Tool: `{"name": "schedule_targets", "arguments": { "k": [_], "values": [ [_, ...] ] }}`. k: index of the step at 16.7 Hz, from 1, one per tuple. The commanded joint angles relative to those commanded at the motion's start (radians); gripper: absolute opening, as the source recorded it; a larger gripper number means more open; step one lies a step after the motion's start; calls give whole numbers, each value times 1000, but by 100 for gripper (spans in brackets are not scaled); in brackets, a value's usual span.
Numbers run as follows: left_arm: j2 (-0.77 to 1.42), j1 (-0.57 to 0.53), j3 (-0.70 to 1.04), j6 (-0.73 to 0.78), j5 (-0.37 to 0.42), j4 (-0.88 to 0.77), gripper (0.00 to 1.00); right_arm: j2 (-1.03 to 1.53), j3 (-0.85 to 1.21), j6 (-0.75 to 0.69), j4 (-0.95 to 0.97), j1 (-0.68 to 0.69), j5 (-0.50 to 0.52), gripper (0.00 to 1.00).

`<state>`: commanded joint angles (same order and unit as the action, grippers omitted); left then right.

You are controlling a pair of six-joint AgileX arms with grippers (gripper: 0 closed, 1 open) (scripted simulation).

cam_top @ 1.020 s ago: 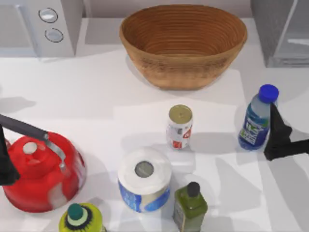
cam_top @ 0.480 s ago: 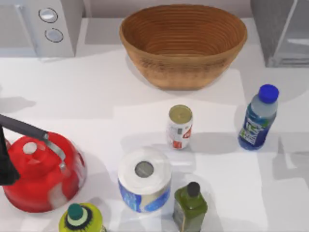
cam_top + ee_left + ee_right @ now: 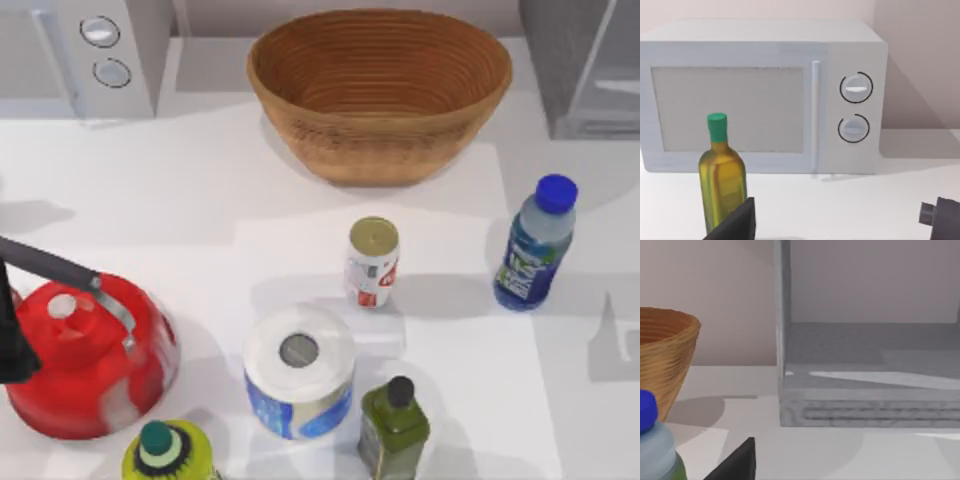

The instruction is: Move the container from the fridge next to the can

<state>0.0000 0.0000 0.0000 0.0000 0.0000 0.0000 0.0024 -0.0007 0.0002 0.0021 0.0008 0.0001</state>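
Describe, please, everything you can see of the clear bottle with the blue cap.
The container is a slim clear plastic bottle with a round blue cap and a blue-green label around its lower body. It stands upright on the white table, on the right side, out of the fridge and in front of it. It stands apart from the can, to that can's right. Nothing touches it. The right wrist view catches its cap and shoulder.

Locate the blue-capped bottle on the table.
In the top view, the bottle stands upright at the table's right side, right of the can, apart from it, in front of the fridge.
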Motion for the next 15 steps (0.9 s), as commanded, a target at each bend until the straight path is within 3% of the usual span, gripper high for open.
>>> {"name": "schedule_targets", "arguments": {
  "k": [8, 11, 15],
  "values": [
    [0, 0, 0, 0, 0, 0, 100, -28, 23, -1, -34, 1, 2, 100],
    [0, 0, 0, 0, 0, 0, 100, -117, 97, -3, -162, -2, 4, 100],
    [0, 0, 0, 0, 0, 0, 100, -286, 235, -6, -469, -1, 2, 100]
  ]
}}
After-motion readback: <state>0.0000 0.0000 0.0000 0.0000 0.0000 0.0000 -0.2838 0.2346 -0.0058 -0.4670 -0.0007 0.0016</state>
